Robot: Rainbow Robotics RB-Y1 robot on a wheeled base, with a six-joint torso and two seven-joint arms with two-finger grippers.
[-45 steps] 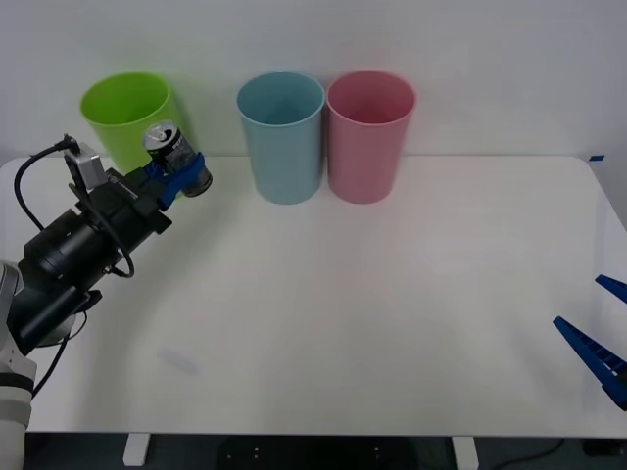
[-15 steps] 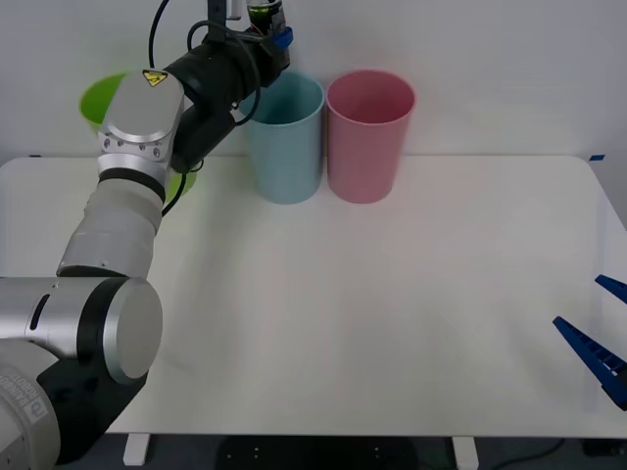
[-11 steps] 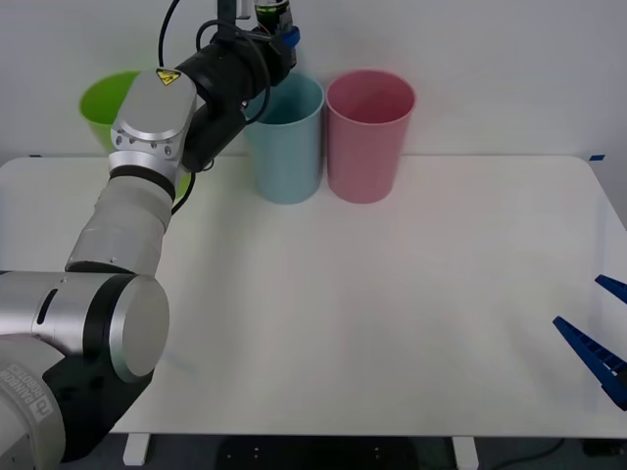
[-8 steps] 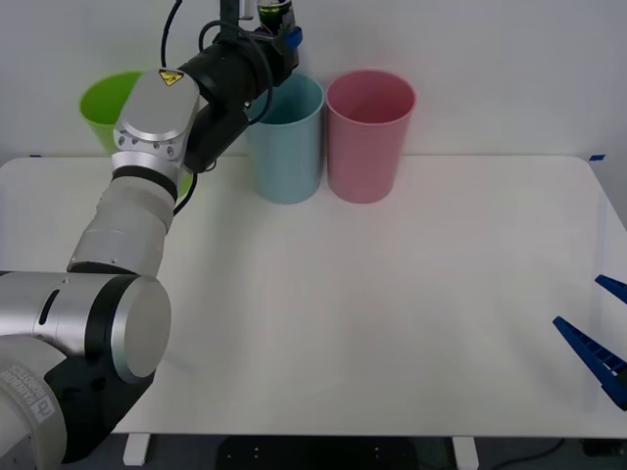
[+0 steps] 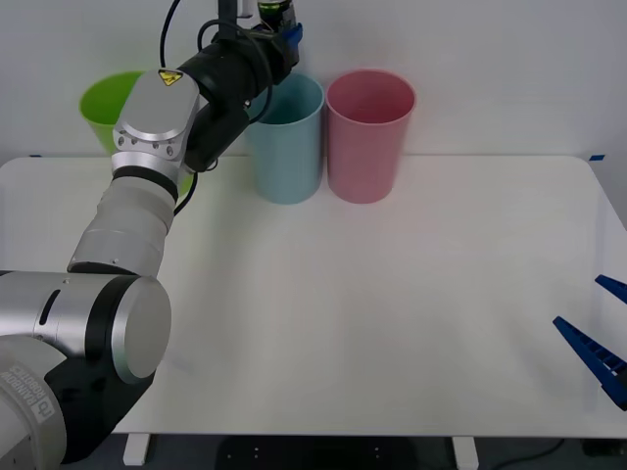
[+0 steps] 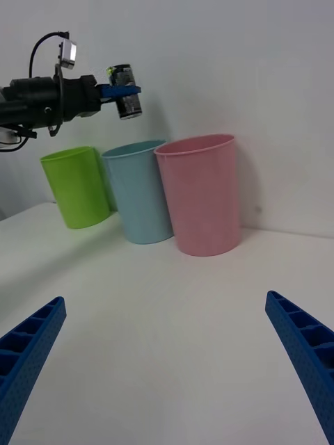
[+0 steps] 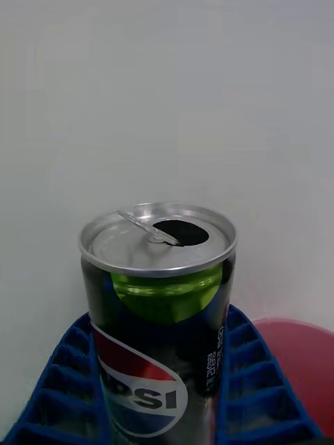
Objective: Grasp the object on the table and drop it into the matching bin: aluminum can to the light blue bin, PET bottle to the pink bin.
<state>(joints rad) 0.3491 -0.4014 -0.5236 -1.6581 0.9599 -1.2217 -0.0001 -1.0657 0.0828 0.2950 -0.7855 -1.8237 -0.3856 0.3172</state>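
Note:
The aluminum can (image 7: pixel 161 327), dark with a silvery pull-tab top, is clamped between the blue fingers of my left gripper (image 5: pixel 279 24). It hangs in the air above the rim of the light blue bin (image 5: pixel 284 137). From the right wrist view the can (image 6: pixel 125 101) hovers over the light blue bin (image 6: pixel 142 191), left of the pink bin (image 6: pixel 202 195). The pink bin (image 5: pixel 369 134) stands beside the blue one at the back of the white table (image 5: pixel 392 313). My right gripper (image 5: pixel 600 338) rests open at the table's right edge.
A lime green bin (image 5: pixel 122 113) stands at the back left, partly behind my left arm (image 5: pixel 147 157). A white wall rises right behind the three bins.
My left arm lifted the can from beside the green bin up and right to above the light blue bin. Over the last second it edged slightly right. The right arm stayed still.

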